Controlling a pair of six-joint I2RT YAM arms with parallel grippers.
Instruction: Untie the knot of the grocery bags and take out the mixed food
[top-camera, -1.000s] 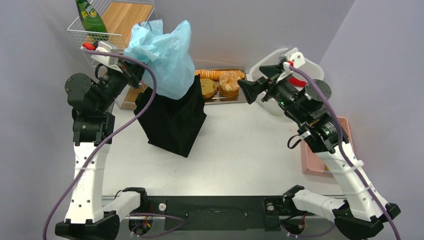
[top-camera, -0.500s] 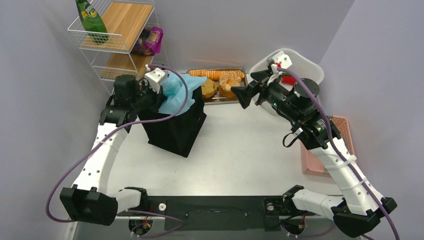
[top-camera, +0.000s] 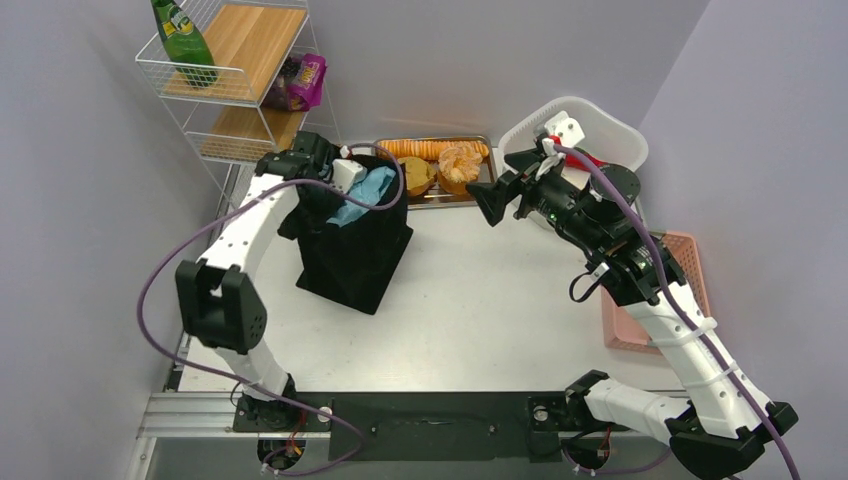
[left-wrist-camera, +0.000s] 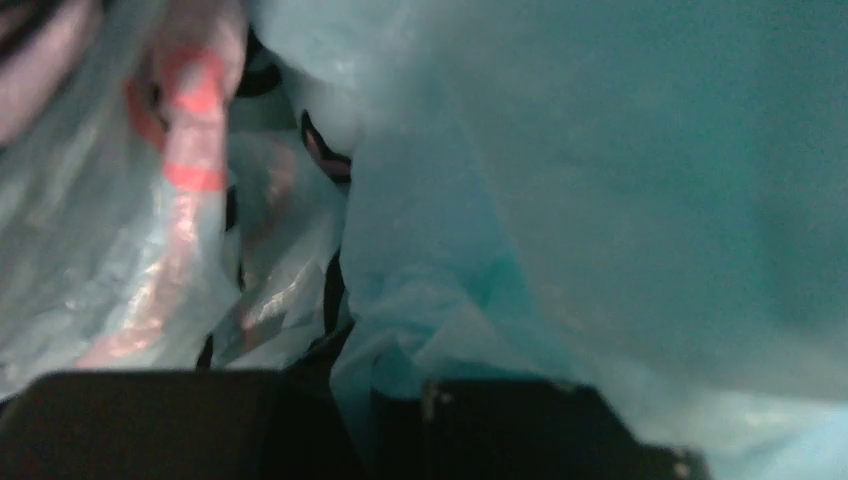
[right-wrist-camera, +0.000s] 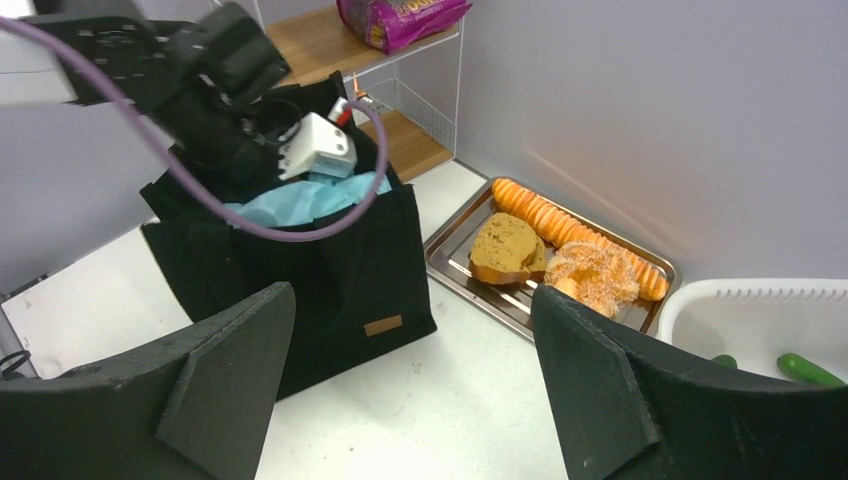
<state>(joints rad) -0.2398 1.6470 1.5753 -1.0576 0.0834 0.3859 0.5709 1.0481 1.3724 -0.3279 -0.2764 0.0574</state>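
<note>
Left gripper (left-wrist-camera: 385, 425) is sunk into the mouth of the black tote (top-camera: 350, 255), jaws pressed together on a fold of the pale blue plastic bag (top-camera: 365, 190). In the left wrist view, blue film fills the frame, with pink print (left-wrist-camera: 190, 150) at the left. Right gripper (right-wrist-camera: 410, 400) hangs over the table (top-camera: 480, 310), right of the tote and apart from it. Its jaws are spread wide, holding and touching nothing. The left fingertips are hidden from the top view by the tote's rim and the plastic. The knot cannot be made out in any view, and whatever lies inside the blue bag is too blurred to name. The bag is crumpled down inside the tote, directly around the left jaws and well left of the right jaws. Loose food, left to right: green bottle (top-camera: 183, 35) on the wire shelf's top tier, purple snack packet (top-camera: 305, 80) one tier down, round swirled pastry (top-camera: 460, 163) on the metal tray (top-camera: 440, 200) just behind the tote, and green items (right-wrist-camera: 805, 368) in the white basket (top-camera: 600, 120) behind the right wrist.
</note>
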